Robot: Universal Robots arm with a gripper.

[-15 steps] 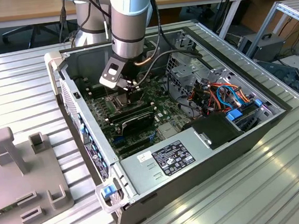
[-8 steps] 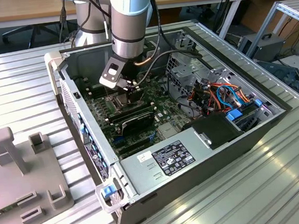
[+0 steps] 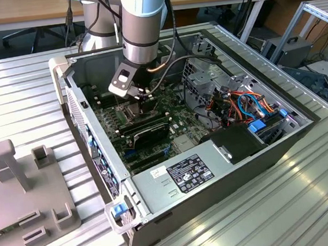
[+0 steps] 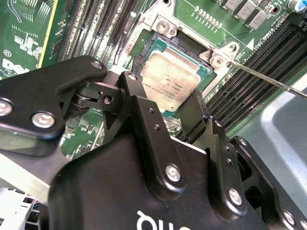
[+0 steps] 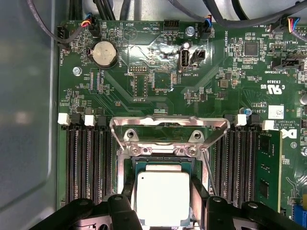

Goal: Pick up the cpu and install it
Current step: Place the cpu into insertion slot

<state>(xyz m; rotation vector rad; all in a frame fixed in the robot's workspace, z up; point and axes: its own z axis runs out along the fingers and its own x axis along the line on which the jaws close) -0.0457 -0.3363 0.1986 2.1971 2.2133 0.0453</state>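
In the exterior view, the arm (image 3: 140, 26) is reaching into an open case (image 3: 235, 197) lying on a ribbed metal tabletop (image 3: 311, 202), with desks (image 3: 25, 14) behind. In the second wrist view, the tool (image 4: 165, 103) is pinching the cpu (image 4: 170, 79) between its fingers (image 4: 136, 96), right at the socket (image 4: 154, 45). In the first wrist view, the lid (image 5: 168, 125) just past the tool is standing open, so the cpu is not locked in yet.

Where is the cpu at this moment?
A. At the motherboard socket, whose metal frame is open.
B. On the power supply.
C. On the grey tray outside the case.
A: the cpu is over the socket, with its metal frame swung open.
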